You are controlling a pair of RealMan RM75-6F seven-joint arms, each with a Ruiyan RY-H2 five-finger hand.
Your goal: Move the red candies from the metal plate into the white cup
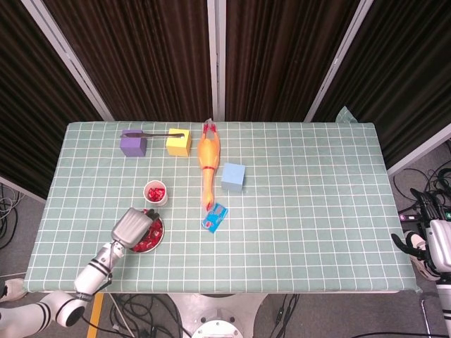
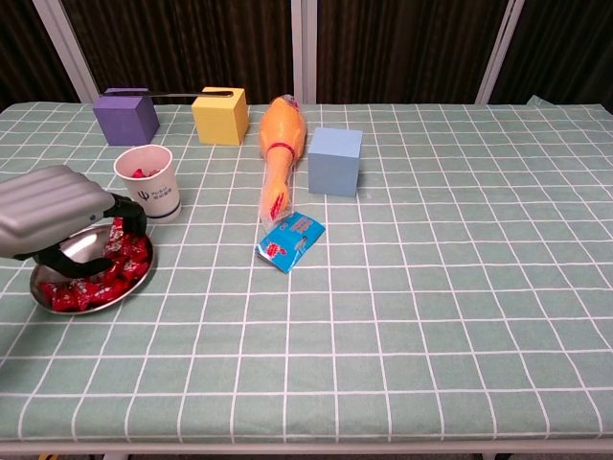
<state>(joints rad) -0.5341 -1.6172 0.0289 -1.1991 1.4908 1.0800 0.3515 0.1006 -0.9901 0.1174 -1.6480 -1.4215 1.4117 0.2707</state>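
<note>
The metal plate [image 2: 42, 287] [image 1: 158, 238] sits near the table's front left with a pile of red candies [image 2: 100, 280] [image 1: 149, 238] in it. My left hand [image 2: 55, 212] [image 1: 132, 227] hovers low over the plate, palm down. Its dark fingers [image 2: 131, 217] reach down into the pile and stay apart; no candy shows held between them. The white cup [image 2: 149, 182] [image 1: 156, 192] stands upright just beyond the plate and holds a few red candies. My right hand [image 1: 431, 252] hangs off the table's right edge, holding nothing.
A rubber chicken [image 2: 279, 149], a blue packet [image 2: 290, 241] and a light blue cube [image 2: 334, 161] lie right of the cup. A purple block [image 2: 126, 115] and a yellow block [image 2: 219, 115] stand at the back, bridged by a dark stick.
</note>
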